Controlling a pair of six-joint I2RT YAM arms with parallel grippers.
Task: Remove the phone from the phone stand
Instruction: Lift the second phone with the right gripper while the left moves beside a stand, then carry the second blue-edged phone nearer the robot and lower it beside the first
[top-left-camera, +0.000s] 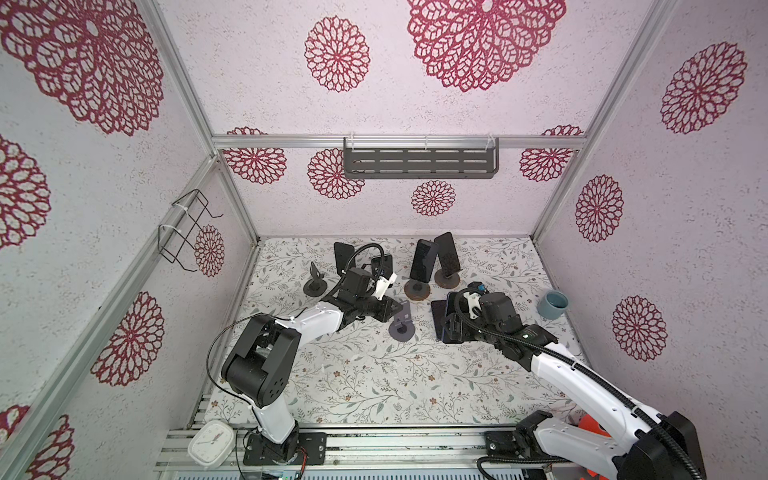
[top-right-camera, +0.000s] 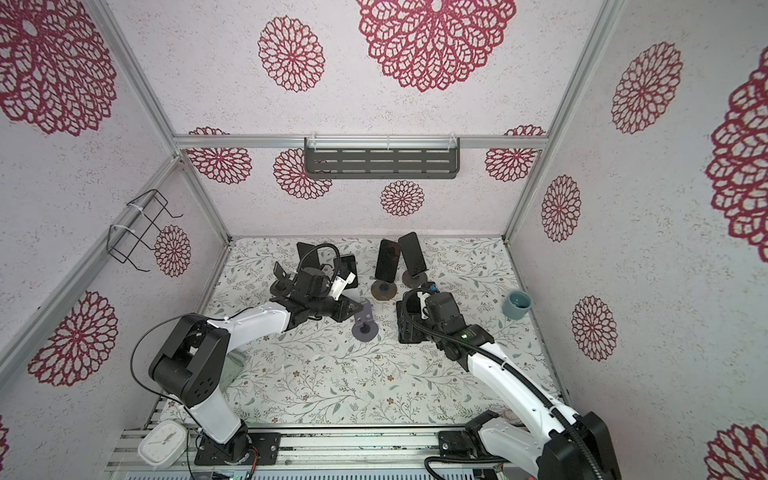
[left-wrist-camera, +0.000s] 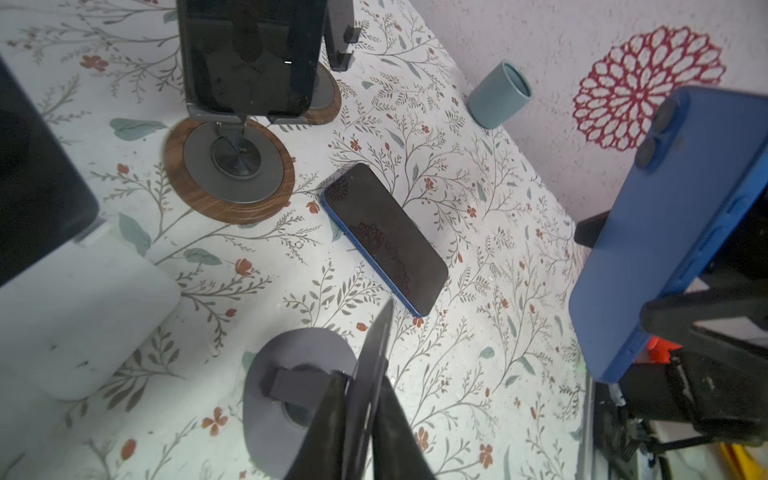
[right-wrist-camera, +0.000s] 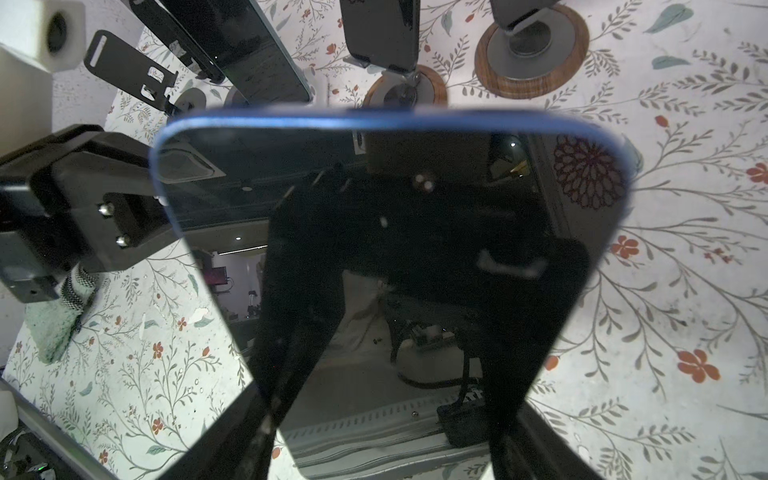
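The right gripper (top-left-camera: 452, 326) grasps the blue phone (left-wrist-camera: 665, 232) — long axis straight out, apart from the grey stand (left-wrist-camera: 286, 374). The left gripper (left-wrist-camera: 365, 374) pinches that stand.

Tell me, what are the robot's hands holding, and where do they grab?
The right gripper holds a blue phone by its long sides, near the end away from its lenses. The left gripper pinches the upright plate of the grey phone stand.

White arm links (top-left-camera: 320, 320), black joints (top-left-camera: 259, 365), ribbed black cables (top-left-camera: 602, 382), black left gripper (top-left-camera: 400, 309).
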